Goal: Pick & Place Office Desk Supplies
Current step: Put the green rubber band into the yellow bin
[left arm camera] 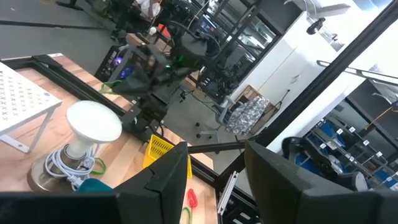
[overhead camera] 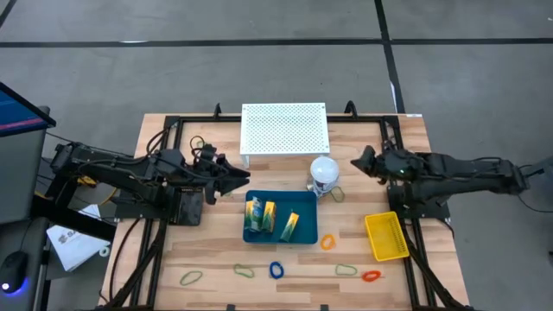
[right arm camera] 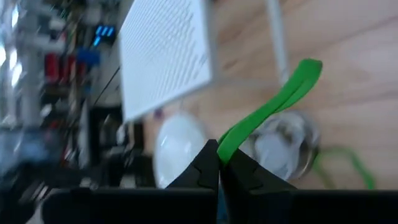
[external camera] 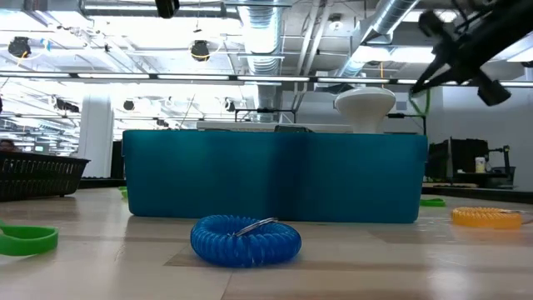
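Green loop [right arm camera: 273,109], thin and stretched, pinched in right gripper [right arm camera: 219,163].

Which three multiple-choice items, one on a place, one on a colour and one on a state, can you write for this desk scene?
1. Where on the table does the yellow basket lie?
A. at its left edge
B. in its middle
C. on its right side

2. What colour is the loop in the right end effector?
A. blue
B. green
C. red

3. How is the left end effector?
A. open and empty
B. shut tight
C. out of view

Key: 1 C, the high view shows it under the right arm. 2 B, the right wrist view shows a green band pinched. 3 A, its fingers stand apart with nothing between.
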{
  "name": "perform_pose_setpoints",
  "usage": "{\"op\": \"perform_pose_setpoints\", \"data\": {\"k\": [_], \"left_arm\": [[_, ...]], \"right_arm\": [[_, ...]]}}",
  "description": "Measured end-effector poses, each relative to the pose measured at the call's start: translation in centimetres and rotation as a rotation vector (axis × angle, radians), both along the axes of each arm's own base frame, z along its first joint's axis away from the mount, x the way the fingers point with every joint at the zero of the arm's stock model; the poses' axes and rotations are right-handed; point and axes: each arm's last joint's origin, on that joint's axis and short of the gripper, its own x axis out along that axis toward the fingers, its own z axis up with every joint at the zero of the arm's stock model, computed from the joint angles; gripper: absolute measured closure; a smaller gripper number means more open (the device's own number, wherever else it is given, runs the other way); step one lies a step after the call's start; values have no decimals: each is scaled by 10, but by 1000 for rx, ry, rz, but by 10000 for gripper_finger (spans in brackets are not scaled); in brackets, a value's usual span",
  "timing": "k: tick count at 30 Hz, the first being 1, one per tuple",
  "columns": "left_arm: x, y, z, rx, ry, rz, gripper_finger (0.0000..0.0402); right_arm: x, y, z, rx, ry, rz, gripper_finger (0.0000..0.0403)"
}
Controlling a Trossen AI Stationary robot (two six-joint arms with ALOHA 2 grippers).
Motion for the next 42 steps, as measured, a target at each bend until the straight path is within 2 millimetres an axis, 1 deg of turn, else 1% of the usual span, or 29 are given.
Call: {"op": "perform_pose_setpoints", "data": {"k": [5, 12, 22, 27, 32, 36, 42], "left_arm": [[0, 0, 0, 0, 0, -1, 247], [0, 0, 0, 0, 0, -1, 247], [0, 0, 0, 0, 0, 9, 247], [0, 2, 0, -1, -4, 20, 247], [0, 2, 1, -3, -7, 23, 247], [0, 2, 1, -4, -7, 23, 247], [0, 2, 1, -4, -8, 23, 247]], "right_arm": [[-2, 17, 4, 17, -53, 134, 403], [-2, 36, 5, 46, -69, 264, 403], [-1, 62, 14, 75, -181, 438, 403], [7, 79, 16, 106, -226, 488, 403], [18, 98, 12, 148, -237, 518, 403], [23, 115, 8, 195, -204, 547, 403], [26, 137, 15, 241, -172, 568, 403]]}}
